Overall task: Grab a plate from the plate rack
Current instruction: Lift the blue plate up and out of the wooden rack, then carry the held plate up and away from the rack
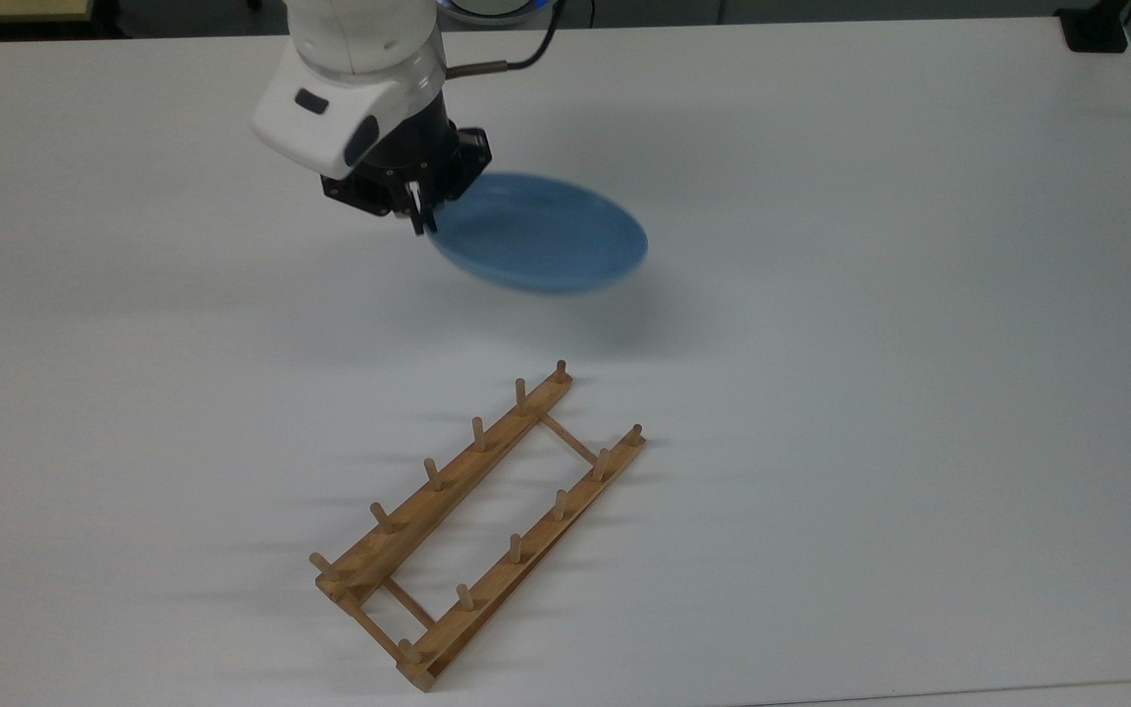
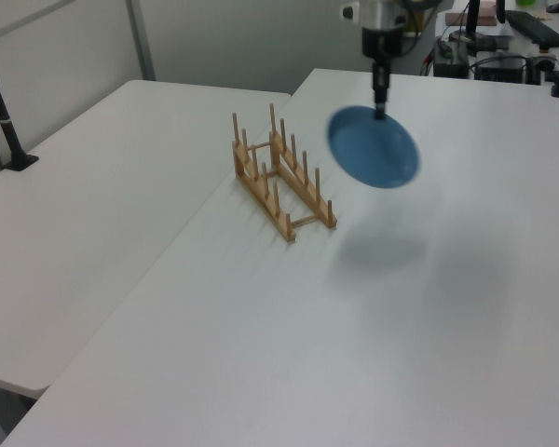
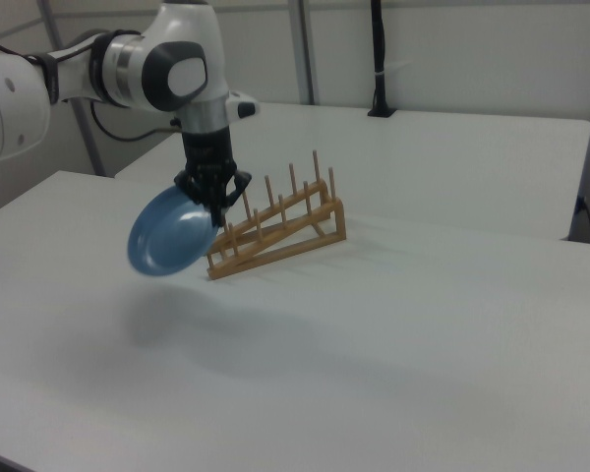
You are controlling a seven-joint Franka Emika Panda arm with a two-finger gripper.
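The light-blue plate (image 1: pixel 541 244) hangs in the air above the white table, clear of the plate rack (image 1: pixel 477 520). My gripper (image 1: pixel 419 218) is shut on the plate's rim at the top view's left side of it. In the left view the plate (image 2: pixel 374 149) hangs below the gripper (image 2: pixel 380 109), to the right of the wooden rack (image 2: pixel 279 179). The right view has the plate (image 3: pixel 170 233) tilted and held at its upper edge by the gripper (image 3: pixel 215 210), just left of the rack (image 3: pixel 275 231). The rack stands with nothing in its slots.
The white table (image 1: pixel 870 295) stretches wide around the rack. A black post base (image 2: pixel 19 158) stands on the neighbouring table at the left view's left. A black object (image 1: pixel 1096 27) sits at the top view's far right corner.
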